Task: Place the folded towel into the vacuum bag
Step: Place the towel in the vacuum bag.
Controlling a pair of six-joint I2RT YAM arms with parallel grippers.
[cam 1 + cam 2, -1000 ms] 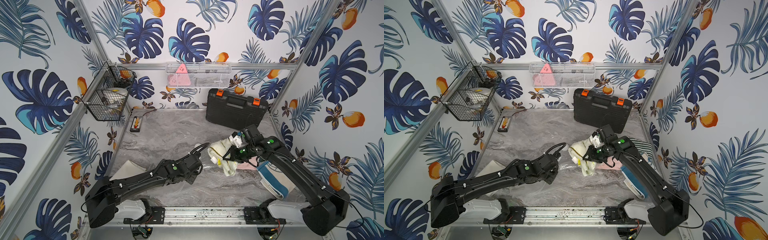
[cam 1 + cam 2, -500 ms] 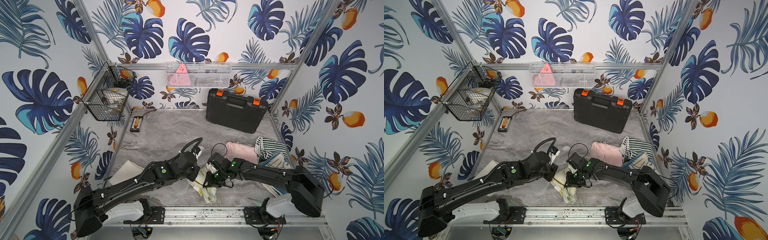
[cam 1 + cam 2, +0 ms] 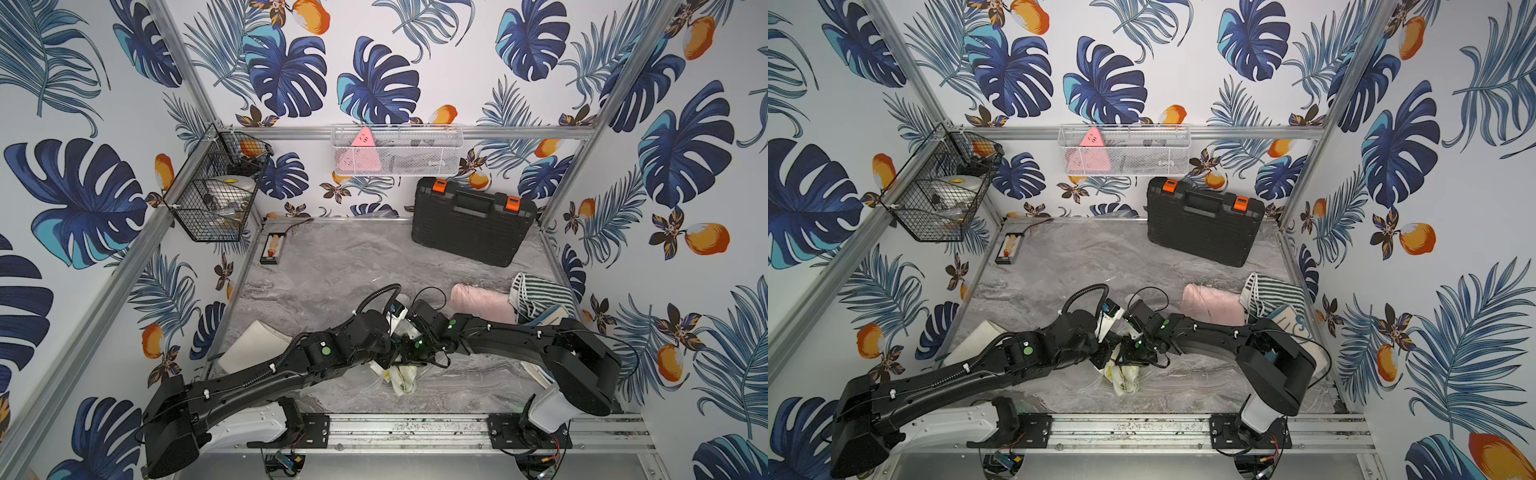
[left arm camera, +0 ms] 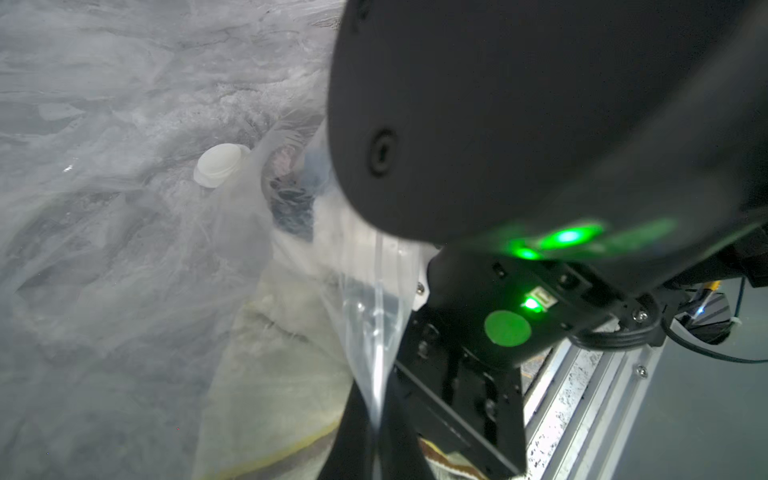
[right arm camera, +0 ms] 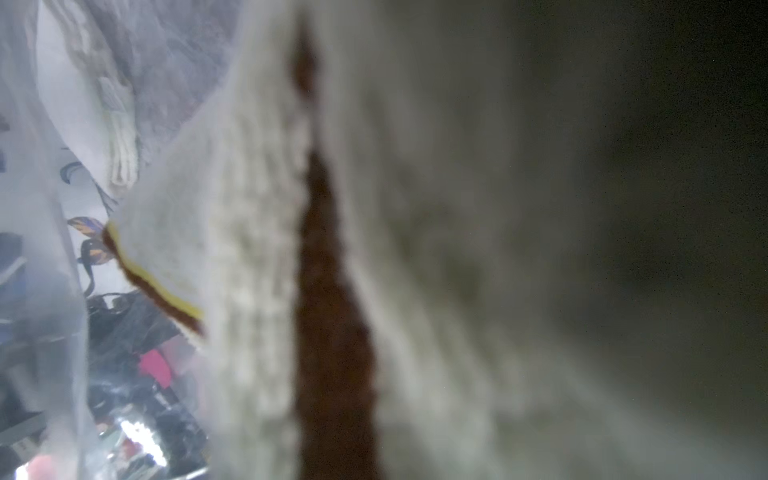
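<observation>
under leaf-print walls (image 3: 374, 83), the marbled table (image 3: 332, 266) holds a towel (image 3: 402, 380), seemingly bagged.

Marble tabletop (image 3: 332, 266): black case (image 3: 469, 224), pink towel (image 3: 478, 301), striped cloth (image 3: 540, 289), vacuum bag (image 4: 124, 232).

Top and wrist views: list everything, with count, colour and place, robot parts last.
vacuum bag: one, clear, table front centre
valve cap: one, white, on the bag
cream towel: one, cream, at the bag under the grippers
pink towel: one, pink, table right
striped towel: one, dark-and-white, right edge
tool case: one, black, back right
wire basket: one, black, left wall
mesh basket: one, white, back wall
left gripper: one, black, shut on the vacuum bag
right gripper: one, black, gripping the cream towel
</observation>
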